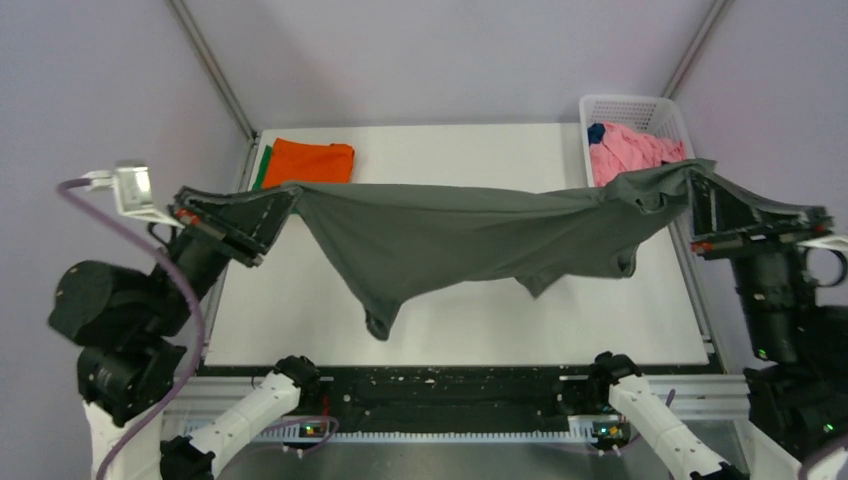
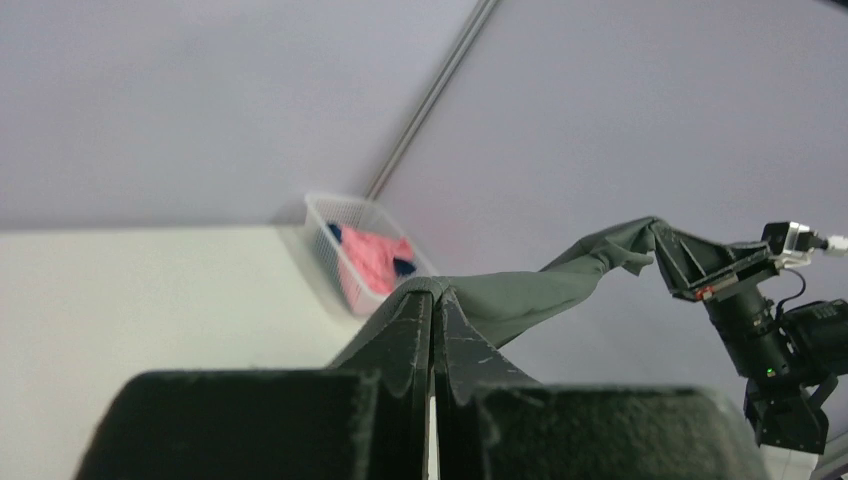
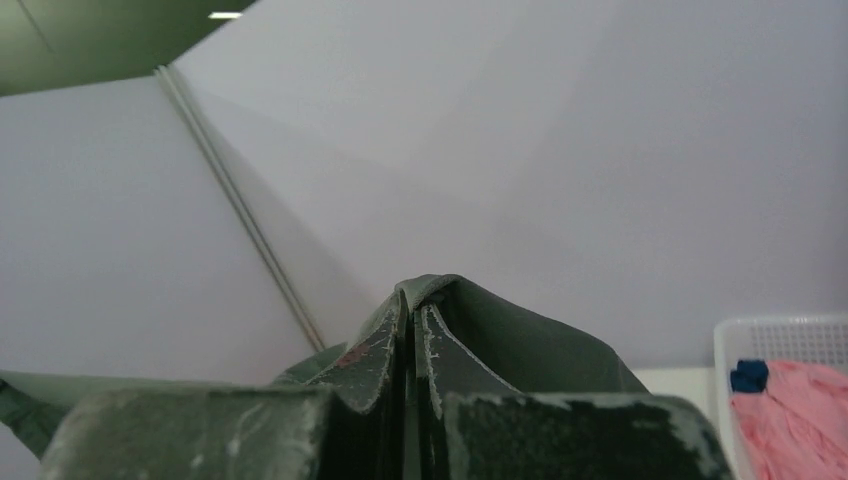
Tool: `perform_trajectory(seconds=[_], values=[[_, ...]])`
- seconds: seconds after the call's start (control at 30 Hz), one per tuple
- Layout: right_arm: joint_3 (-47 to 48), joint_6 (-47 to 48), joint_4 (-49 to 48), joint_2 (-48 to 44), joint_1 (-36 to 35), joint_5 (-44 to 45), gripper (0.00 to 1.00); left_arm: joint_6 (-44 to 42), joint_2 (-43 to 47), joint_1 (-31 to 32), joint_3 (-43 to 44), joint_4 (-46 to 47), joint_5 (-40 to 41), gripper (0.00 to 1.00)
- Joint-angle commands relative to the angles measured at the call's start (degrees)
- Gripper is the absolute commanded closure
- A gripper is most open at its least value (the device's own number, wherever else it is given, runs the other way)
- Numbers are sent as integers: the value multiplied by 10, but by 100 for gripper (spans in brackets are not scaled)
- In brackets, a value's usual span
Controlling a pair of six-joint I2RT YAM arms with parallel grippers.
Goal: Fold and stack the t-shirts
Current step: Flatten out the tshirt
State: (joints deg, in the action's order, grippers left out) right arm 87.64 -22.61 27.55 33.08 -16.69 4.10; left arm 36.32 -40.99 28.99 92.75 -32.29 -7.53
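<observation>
Top view: your left gripper [image 1: 283, 205] and right gripper [image 1: 697, 185] are each clamped on one end of the olive-grey t-shirt [image 1: 450, 235]. It hangs in the air between them, spread wide above the white table [image 1: 450, 320]. The top edge is nearly taut and the body sags in soft folds. One sleeve droops low left of centre, another hangs right of centre. You can't tell from here whether the lowest sleeve touches the table. The orange t-shirt [image 1: 312, 162] lies flat as a neat folded rectangle at the far left corner, on top of a green t-shirt [image 1: 262, 168] that shows only as a thin edge. The white plastic lattice basket [image 1: 630, 105] at the far right corner holds a crumpled pink t-shirt [image 1: 640, 150] and a bit of a navy blue t-shirt [image 1: 596, 132].

Left wrist view: the dark, scuffed fingers [image 2: 405, 340] are pressed together with olive cloth nipped at the tips. From there the cloth runs as a twisted band across to the right gripper. The basket sits beyond, with pink and navy cloth inside.

Right wrist view: the fingers [image 3: 375, 365] are together, their worn edges chipped pale. Olive cloth is bunched over the tips and drapes off to the right. A corner of the basket shows at lower right, with pink and navy cloth in it.
</observation>
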Motion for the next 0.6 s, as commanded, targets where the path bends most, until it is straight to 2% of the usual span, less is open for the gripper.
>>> perform_trajectory(seconds=[0.0, 0.13, 0.3, 0.4, 0.57], values=[[102, 30, 25, 8, 4, -38, 100, -26, -13, 2, 76, -58, 7, 100], [144, 40, 26, 7, 4, -49, 100, -30, -15, 2, 114, -66, 25, 100], [126, 43, 18, 11, 4, -43, 100, -34, -36, 2, 99, -62, 69, 100], [90, 36, 8, 26, 3, -3, 100, -38, -63, 2, 66, -55, 123, 100], [-37, 32, -40, 69, 4, 104, 100, -39, -142, 0, -24, -24, 221, 100]])
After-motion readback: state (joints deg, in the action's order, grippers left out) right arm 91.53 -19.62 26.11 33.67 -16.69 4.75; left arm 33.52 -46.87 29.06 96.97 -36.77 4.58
